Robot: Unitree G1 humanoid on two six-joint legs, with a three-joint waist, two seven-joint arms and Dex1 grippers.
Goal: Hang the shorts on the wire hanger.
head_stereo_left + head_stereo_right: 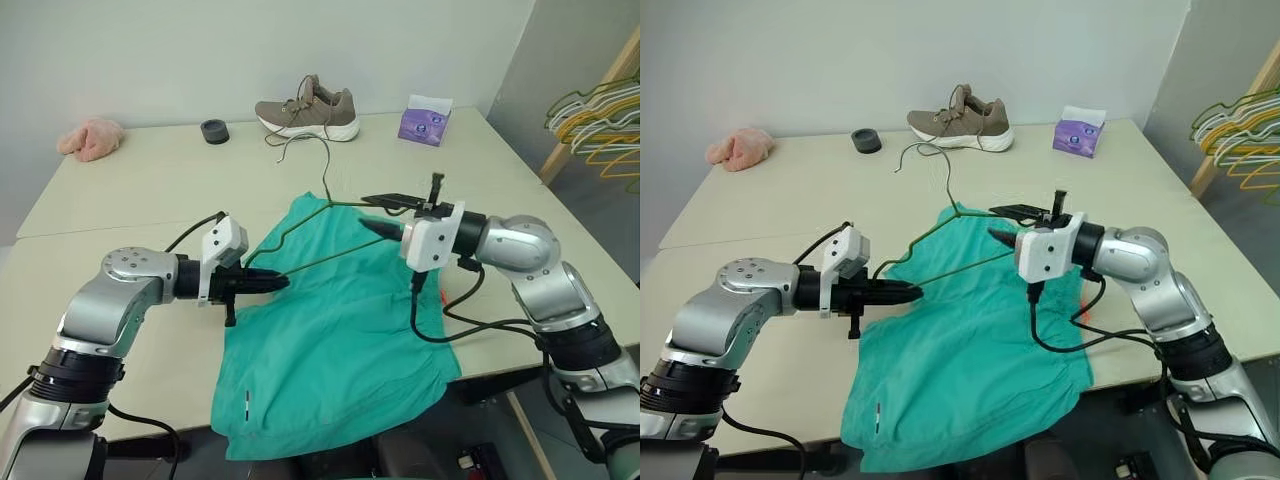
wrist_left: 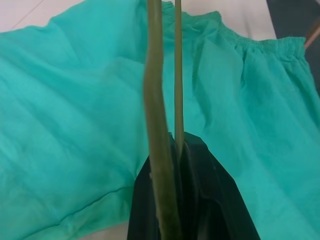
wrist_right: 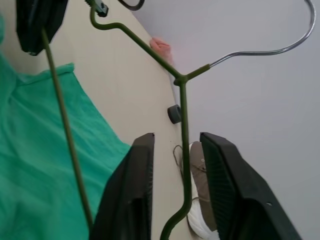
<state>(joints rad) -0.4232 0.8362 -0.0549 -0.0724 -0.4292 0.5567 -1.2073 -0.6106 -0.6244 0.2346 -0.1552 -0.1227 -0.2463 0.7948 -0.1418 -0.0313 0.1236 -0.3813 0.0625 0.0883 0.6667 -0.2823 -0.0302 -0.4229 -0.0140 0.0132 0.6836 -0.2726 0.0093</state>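
Note:
The teal shorts point(image 1: 330, 350) lie spread on the table point(image 1: 120, 220), their lower part drooping over the front edge. The wire hanger point(image 1: 290, 232) is held just above them, hook pointing toward the shoe. My left gripper point(image 1: 275, 283) is shut on the hanger's left corner; in the left wrist view two strands of the hanger's wire point(image 2: 155, 100) run out from the gripper over the shorts point(image 2: 75, 125). My right gripper point(image 1: 385, 214) is at the hanger's right side, open. In the right wrist view its fingers point(image 3: 135, 180) stand apart with the hanger's wire point(image 3: 184, 115) running between them, untouched.
At the table's far edge sit a taupe shoe point(image 1: 308, 110), a purple tissue box point(image 1: 426, 120), a small black round object point(image 1: 214, 131) and a pink cloth point(image 1: 92, 137). Several coloured hangers point(image 1: 600, 115) hang on a rack at the far right.

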